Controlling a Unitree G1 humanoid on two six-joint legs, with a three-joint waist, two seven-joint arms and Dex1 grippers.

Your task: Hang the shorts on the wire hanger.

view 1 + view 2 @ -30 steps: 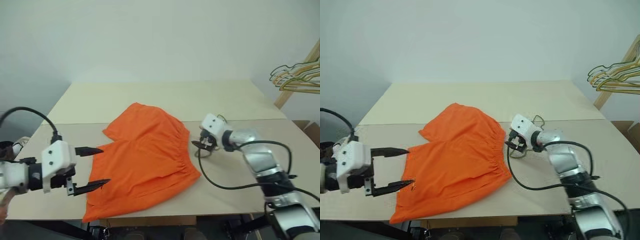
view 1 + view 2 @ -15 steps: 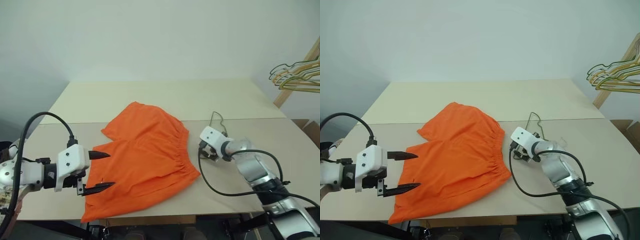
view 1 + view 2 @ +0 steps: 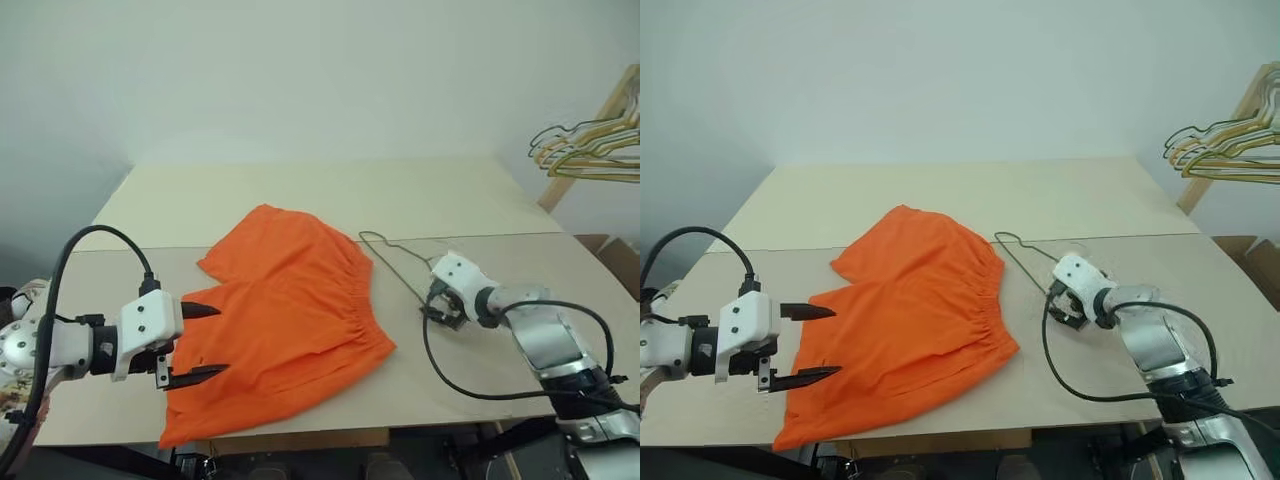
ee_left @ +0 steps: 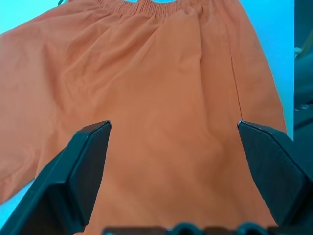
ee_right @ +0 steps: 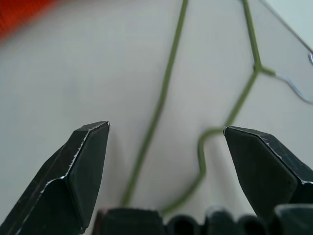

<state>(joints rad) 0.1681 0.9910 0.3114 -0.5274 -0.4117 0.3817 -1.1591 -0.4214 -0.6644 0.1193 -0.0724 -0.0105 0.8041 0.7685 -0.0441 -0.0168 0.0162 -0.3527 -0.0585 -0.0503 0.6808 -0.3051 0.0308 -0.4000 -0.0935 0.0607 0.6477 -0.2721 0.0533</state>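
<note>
A pale beige table [image 3: 300, 195] carries everything, with a seam across its top from side to side. The orange shorts [image 3: 285, 320] lie flat on it, just ahead of the wide-open left claw [image 3: 201, 343], the elastic waistband on the side toward the right claw [image 3: 1060, 305]. The thin wire hanger [image 3: 1025, 262] lies flat on the table right by the open right claw, between it and the waistband, its hook toward the seam.

The shorts [image 3: 285, 310] lie flat mid-table [image 3: 300, 195], wire hanger [image 3: 392, 264] just right of them, left gripper [image 3: 200, 343] at their left edge, right gripper [image 3: 437, 308] over the hanger.
</note>
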